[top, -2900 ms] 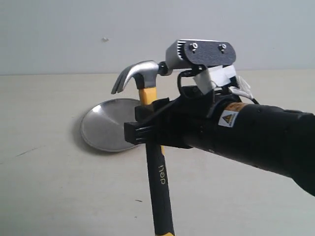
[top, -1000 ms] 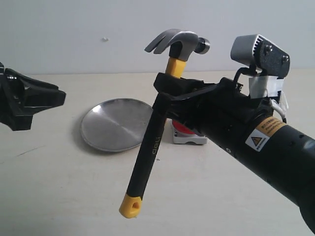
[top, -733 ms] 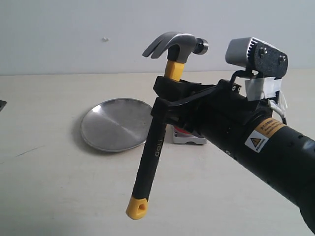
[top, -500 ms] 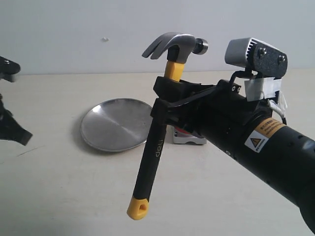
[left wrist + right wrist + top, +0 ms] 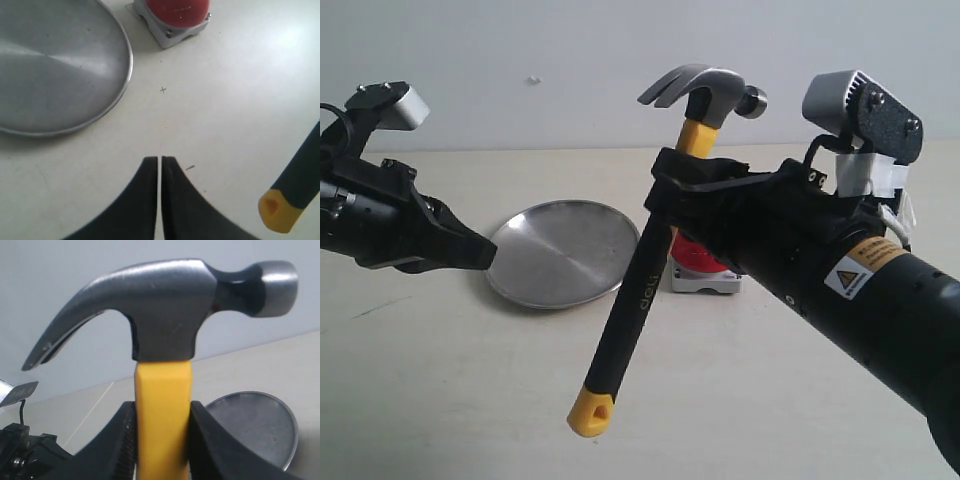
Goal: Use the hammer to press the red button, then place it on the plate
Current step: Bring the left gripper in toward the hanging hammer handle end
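Evidently for pressing control, the right pincer (image 5: 162, 440) pinched the yellow-and-black steel claw hammer (image 5: 638, 290) just beneath its head, aloft near the glossy red dome button (image 5: 694, 258); the left pincer (image 5: 160, 167) hung pressed together, empty.

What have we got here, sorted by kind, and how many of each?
hammer: 1
red button: 1
plate: 1
grippers: 2 (left gripper, right gripper)
Total: 5
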Motion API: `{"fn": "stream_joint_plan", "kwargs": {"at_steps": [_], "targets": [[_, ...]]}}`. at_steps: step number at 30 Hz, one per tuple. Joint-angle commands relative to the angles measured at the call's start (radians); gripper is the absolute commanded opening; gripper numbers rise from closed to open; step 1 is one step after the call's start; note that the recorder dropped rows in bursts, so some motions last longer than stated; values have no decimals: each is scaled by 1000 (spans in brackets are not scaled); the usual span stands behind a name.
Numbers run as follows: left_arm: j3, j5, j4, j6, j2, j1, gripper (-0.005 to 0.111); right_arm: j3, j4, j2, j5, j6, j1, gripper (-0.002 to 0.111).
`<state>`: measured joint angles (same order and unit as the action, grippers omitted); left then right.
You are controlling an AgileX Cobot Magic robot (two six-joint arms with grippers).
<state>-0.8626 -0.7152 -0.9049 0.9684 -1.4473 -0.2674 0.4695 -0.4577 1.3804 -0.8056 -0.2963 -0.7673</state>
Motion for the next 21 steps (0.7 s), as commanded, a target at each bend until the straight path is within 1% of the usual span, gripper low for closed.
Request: {"fn": "stream_joint_plan", "kwargs": {"at_steps": [1, 21], "targets": [[7, 19, -22, 11, -2, -2, 5, 17, 11, -8, -101, 5, -1, 0], [7, 19, -19, 13, -2, -2, 5, 17, 11, -8, -101, 34, -1, 0]]}}
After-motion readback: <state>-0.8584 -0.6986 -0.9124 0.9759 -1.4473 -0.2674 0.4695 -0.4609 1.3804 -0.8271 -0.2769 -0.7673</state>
